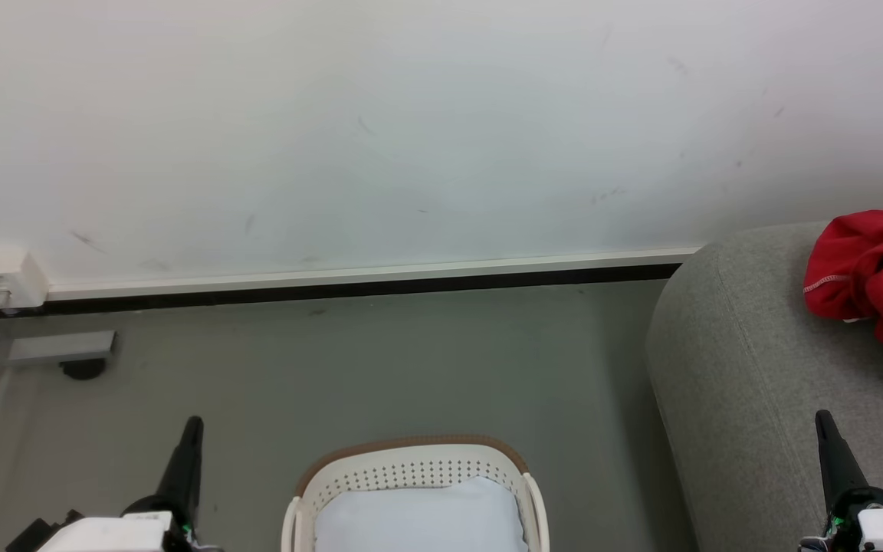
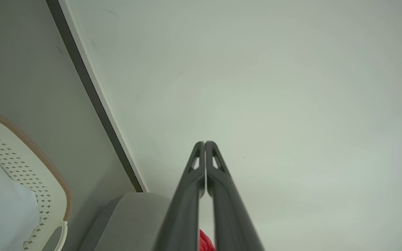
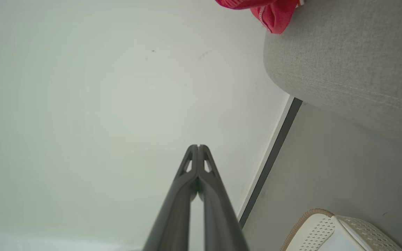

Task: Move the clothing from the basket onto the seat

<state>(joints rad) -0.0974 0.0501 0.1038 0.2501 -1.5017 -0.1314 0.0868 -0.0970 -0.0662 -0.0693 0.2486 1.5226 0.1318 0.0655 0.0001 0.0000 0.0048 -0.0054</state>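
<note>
clothing: we see the red garment (image 1: 874,264) bunched in a heap at the right edge of the head view. it lies on top of the seat (image 1: 756,383), white bands showing at its lower end and white stitching along one hem. it is well apart from both grippers.
seat: the grey upholstery takes up the lower right of the head view, its rounded end turned toward the floor (image 1: 380,360).
basket: the cream basket (image 1: 411,469) with its brown rim stands on the floor at the bottom centre of the head view, between the two grippers and apart from the seat.
pale cloth: a bluish-white cloth (image 1: 420,517) lies inside the basket.
left gripper: the left gripper (image 1: 193,423) rises at the lower left of the head view, beside the basket. in its own wrist view the jaws stand pressed together tip to tip, with nothing between them.
right gripper: the right gripper (image 1: 823,418) rises at the lower right of the head view, in front of the seat's side. its wrist view shows the jaws closed against each other, holding nothing.
wall: a white wall (image 1: 411,115) spans the upper half of the head view, with a dark baseboard (image 1: 365,285) where it meets the floor.
white box: a small white box (image 1: 6,277) sits on the wall at the left edge.
</note>
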